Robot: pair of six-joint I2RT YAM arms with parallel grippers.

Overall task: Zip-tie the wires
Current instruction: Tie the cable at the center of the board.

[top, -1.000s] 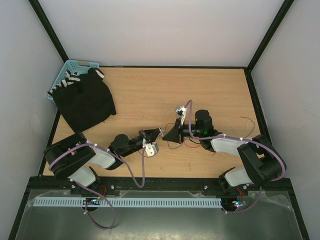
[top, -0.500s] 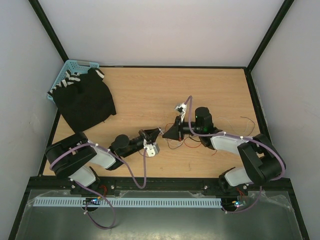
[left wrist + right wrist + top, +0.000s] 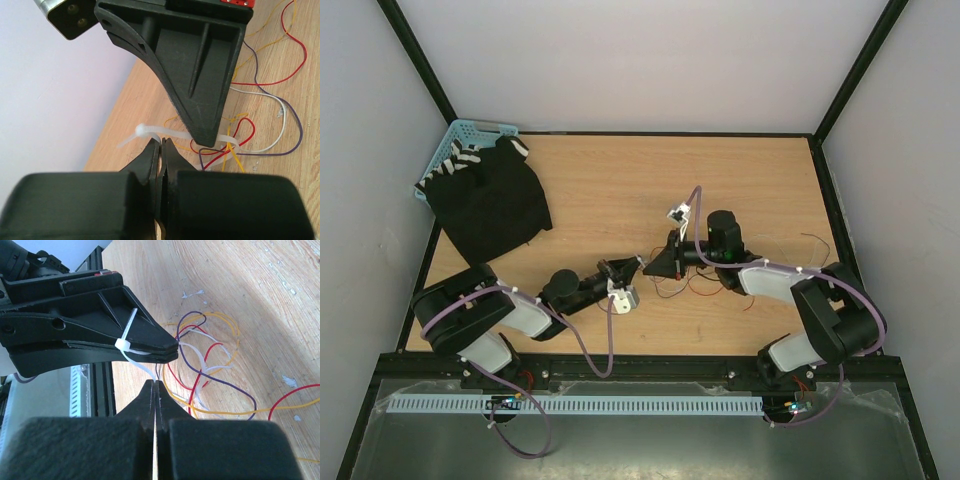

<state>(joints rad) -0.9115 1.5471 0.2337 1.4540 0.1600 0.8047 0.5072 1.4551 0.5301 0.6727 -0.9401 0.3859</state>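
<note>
A white zip tie (image 3: 150, 131) lies across a bunch of thin red, yellow, purple and white wires (image 3: 260, 125) on the wooden table (image 3: 600, 190). My left gripper (image 3: 162, 144) is shut, its tips pinching the zip tie just beside its head. My right gripper (image 3: 156, 385) is shut on the zip tie's (image 3: 131, 351) strap, tip to tip with the left gripper (image 3: 100, 330). In the top view the two grippers (image 3: 638, 263) (image 3: 651, 268) meet at mid-table, with the wires (image 3: 685, 285) just right of them. The zip tie's loop is partly hidden behind the right fingers (image 3: 200, 80).
A black cloth (image 3: 490, 205) lies at the back left, over a light blue basket (image 3: 460, 135). A loose thin wire (image 3: 812, 240) trails near the right edge. The frame rail (image 3: 640, 365) runs along the near edge.
My right gripper has shifted slightly left, closer to the left gripper's tips. The left arm has barely moved.
</note>
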